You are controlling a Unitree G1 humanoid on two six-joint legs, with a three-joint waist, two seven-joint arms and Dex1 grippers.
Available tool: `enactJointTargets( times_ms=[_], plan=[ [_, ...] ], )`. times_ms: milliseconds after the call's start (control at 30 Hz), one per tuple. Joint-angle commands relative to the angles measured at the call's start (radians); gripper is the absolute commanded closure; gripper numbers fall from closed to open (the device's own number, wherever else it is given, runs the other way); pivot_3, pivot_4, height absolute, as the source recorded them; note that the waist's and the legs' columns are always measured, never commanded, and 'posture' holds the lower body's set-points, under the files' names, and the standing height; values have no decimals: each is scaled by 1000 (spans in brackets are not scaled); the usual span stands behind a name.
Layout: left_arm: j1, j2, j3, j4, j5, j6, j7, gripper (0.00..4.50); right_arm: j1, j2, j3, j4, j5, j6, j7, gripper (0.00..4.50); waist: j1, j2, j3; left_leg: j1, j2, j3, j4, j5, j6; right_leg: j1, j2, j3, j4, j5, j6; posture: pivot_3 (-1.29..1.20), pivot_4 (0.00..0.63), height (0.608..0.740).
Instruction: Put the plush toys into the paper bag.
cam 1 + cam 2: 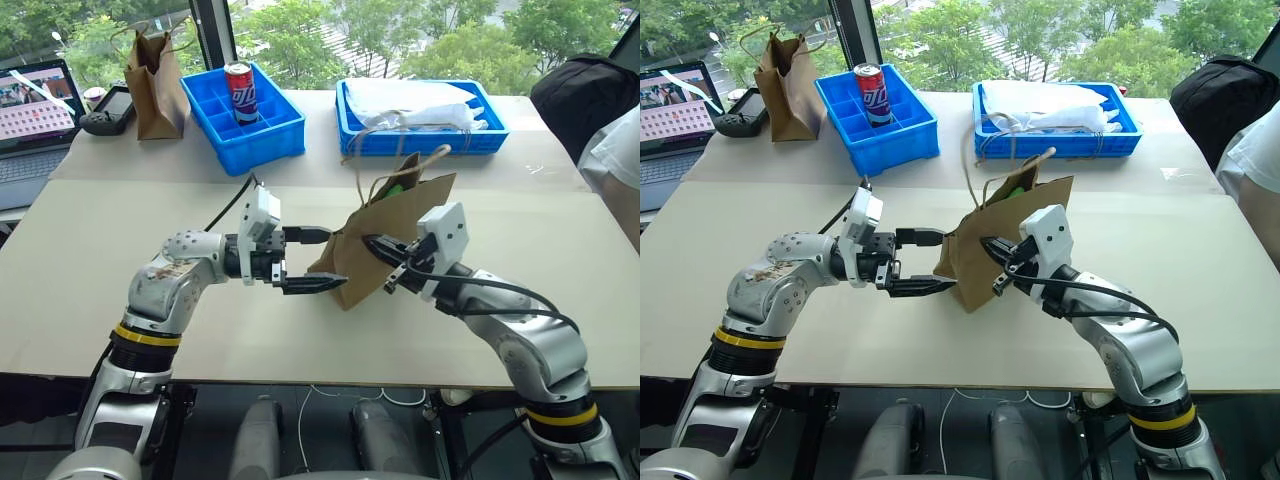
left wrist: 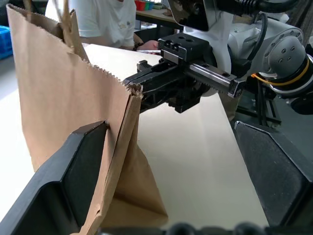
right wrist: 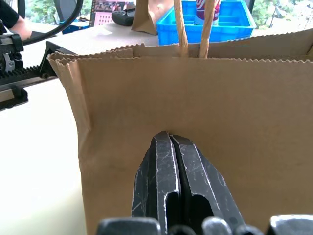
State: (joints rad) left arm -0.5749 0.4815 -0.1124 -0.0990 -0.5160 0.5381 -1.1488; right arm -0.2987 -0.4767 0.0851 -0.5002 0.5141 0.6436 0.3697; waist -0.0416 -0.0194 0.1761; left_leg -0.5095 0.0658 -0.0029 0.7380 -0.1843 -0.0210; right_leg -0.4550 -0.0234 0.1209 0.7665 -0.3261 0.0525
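Left gripper [image 1: 308, 262] gaping, right gripper [image 1: 372, 244] clenched (empty) against upright paper bag [image 1: 375, 235].

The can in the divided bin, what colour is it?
Red, with a blue logo band; the can shows best in the left eye view.

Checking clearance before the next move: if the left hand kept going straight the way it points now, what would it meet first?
Most likely the paper bag: the open left hand points at its near side edge, its fingers already straddling it.
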Motion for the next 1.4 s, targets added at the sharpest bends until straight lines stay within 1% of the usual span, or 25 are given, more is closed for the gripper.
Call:
enactJointTargets(
  times_ms=[33, 67, 100, 200, 267, 433, 467, 533, 567, 600, 667, 767, 867, 900, 967, 1067, 1133, 1233, 1333, 1400],
  plan=[
    [-38, -24, -27, 44, 76, -45, 76, 0, -7, 31, 2, -2, -31, -38, -2, 4431, 0, 0, 0, 0, 0, 0, 0, 0, 0, 0, 0, 0, 0, 0, 0, 0, 150, 665],
    [-45, -30, -30, 58, 93, -55, 94, 532, -6, 37, 2, 0, -39, -38, -1, 4500, 0, 0, 0, 0, 0, 0, 0, 0, 0, 0, 0, 0, 0, 0, 0, 0, 150, 665],
    [-52, -39, -27, 76, 99, -48, 112, 671, -5, 43, 1, 1, -45, -39, 0, 4500, 0, 0, 0, 0, 0, 0, 0, 0, 0, 0, 0, 0, 0, 0, 0, 0, 150, 665],
    [-68, -60, -25, 113, 113, -41, 144, 1840, -4, 54, -1, 7, -59, -39, 4, 4500, 0, 0, 0, 0, 0, 0, 0, 0, 0, 0, 0, 0, 0, 0, 0, 0, 150, 665],
    [-72, -73, -21, 123, 115, -31, 167, 2497, 0, 60, -3, 5, -64, -36, 6, 4500, -1, 0, 0, 0, 0, 0, 0, 0, 0, 0, 0, 0, 0, 0, 0, 0, 150, 665],
    [-72, -107, -4, 111, 84, 8, 192, 4346, 18, 65, -9, -13, -71, -22, 5, 4500, -1, 0, 0, 0, 0, 0, 0, 0, 0, 0, 0, 0, 0, 0, 0, 0, 150, 665],
    [-73, -111, -1, 108, 78, 16, 192, 4484, 20, 66, -11, -15, -71, -19, 5, 4500, -1, 0, 0, 0, 0, 0, 0, 0, 0, 0, 0, 0, 0, 0, 0, 0, 150, 665],
    [-78, -108, 1, 109, 76, 20, 186, 4484, 26, 61, -18, -24, -67, -10, 5, 4500, -1, 0, 0, 0, 0, 0, 0, 0, 0, 0, 0, 0, 0, 0, 0, 0, 150, 665],
    [-88, -98, 3, 122, 82, 11, 178, 4484, 39, 46, -41, -50, -43, 11, 12, 4500, -1, 0, 0, 0, 0, 0, 0, 0, 0, 0, 0, 0, 0, 0, 0, 0, 150, 665],
    [-98, -86, 5, 138, 88, -1, 168, 4484, 56, 25, -72, -80, -7, 40, 24, 4500, -1, 0, 0, 0, 0, 0, 0, 0, 0, 0, 0, 0, 0, 0, 0, 0, 150, 665],
    [-125, -63, 16, 176, 93, -30, 137, 4484, 113, -49, -146, -161, 100, 125, 81, 4500, 3, 0, 0, -1, 0, 0, 0, 0, 0, 0, 0, 0, 0, 0, 0, 0, 150, 665],
    [-165, -19, 18, 237, 94, -104, 37, 4484, 235, -173, -313, -259, 304, 244, 153, 4500, 7, 0, 0, -1, -1, 0, 0, 0, 0, 0, 0, 0, -1, 0, 0, 0, 150, 665],
    [-203, 21, 6, 305, 98, -191, -97, 4484, 362, -307, -484, -285, 412, 319, 227, 4500, 6, -1, 0, -1, -1, 0, -1, 0, 0, 0, -1, 0, -1, 0, 0, 0, 150, 665],
    [-215, 29, 6, 330, 93, -218, -148, 4484, 409, -350, -539, -279, 417, 331, 259, 4500, 6, -1, 0, -1, -1, 0, -1, 0, 0, 0, 0, -1, -1, 0, 0, 0, 150, 665],
    [-235, 40, 4, 379, 92, -262, -226, 4484, 467, -400, -617, -255, 419, 337, 298, 4500, 5, -1, 0, 0, -1, 0, -1, 0, 0, 1, 0, 0, -1, -1, 1, 0, 150, 665],
    [-244, 64, -8, 418, 85, -312, -365, 4484, 544, -461, -711, -198, 361, 309, 357, 4500, -2, -1, 0, 1, 0, 0, -1, 0, 0, 1, 0, 0, -2, -2, 2, 0, 150, 665],
    [-242, 64, -5, 423, 74, -308, -404, 4484, 565, -475, -733, -179, 343, 293, 374, 4500, -3, -2, 0, 1, 0, 0, -1, 0, 0, 1, 0, 0, -2, -3, 4, 0, 150, 665],
    [-210, 84, -42, 430, 141, -400, -453, 4484, 572, -478, -739, -168, 330, 280, 387, 4500, -3, -2, 0, 1, 0, 0, -1, 0, 0, 1, 0, 0, -2, -3, 6, 0, 150, 665],
    [-199, 86, -47, 447, 167, -423, -443, 4484, 562, -473, -727, -166, 328, 276, 386, 4500, -3, -2, 0, 1, 0, 0, -1, 0, 0, 2, 0, 0, -2, -3, 6, 0, 150, 665],
    [-172, 109, -64, 430, 203, -409, -425, 4484, 553, -472, -715, -165, 328, 276, 384, 4500, -1, -2, 0, 1, 0, 0, -1, 0, 0, 2, 0, 0, -2, -3, 6, 0, 150, 665]
  ],
)
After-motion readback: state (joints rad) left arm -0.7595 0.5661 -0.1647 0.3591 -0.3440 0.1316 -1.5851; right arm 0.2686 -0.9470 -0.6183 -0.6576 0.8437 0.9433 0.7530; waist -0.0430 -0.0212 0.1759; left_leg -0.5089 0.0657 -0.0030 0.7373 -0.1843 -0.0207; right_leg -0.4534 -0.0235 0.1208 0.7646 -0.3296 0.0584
